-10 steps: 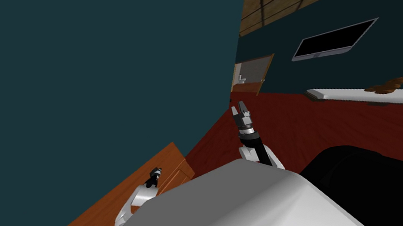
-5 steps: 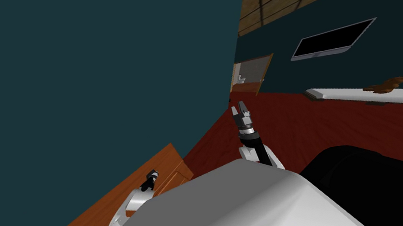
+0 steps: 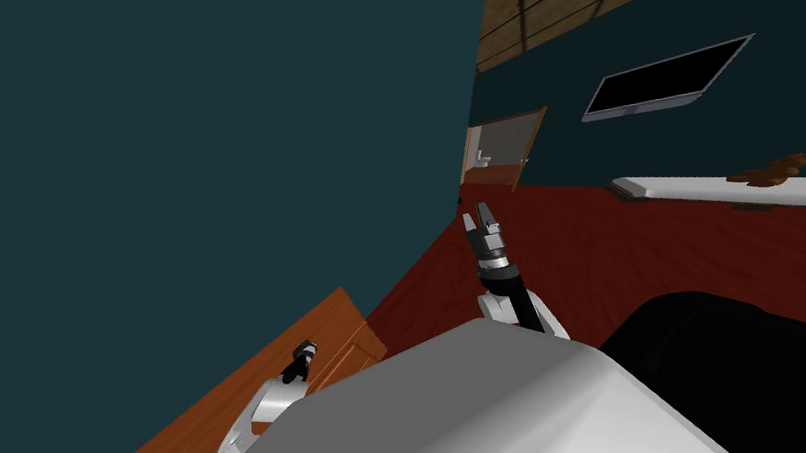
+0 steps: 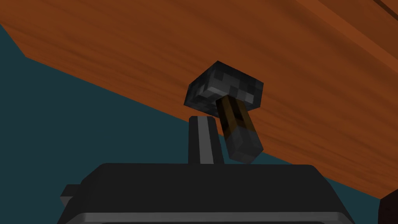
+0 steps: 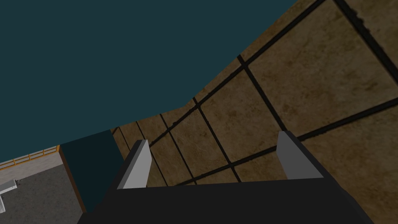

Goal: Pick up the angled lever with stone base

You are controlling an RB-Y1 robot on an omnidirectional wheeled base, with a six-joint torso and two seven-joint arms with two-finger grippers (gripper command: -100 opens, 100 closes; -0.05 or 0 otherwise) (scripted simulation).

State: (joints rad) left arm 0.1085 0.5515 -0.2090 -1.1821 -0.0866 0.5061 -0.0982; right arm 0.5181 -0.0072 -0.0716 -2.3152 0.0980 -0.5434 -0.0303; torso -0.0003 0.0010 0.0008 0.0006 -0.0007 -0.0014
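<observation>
Two fingers (image 4: 202, 136) of the left gripper (image 4: 203, 118), pressed together, sit just beside the angled lever (image 4: 230, 107), whose stick slants from its stone base (image 4: 223, 86) toward them; the right gripper (image 5: 212, 142) gapes, farther off.

One lever (image 4: 227, 105), one wooden surface (image 4: 116, 46).

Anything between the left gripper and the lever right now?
Nothing. In the left wrist view the left gripper stands close beside the handle of the lever, with the bare wooden surface and the dark teal wall behind them.
</observation>
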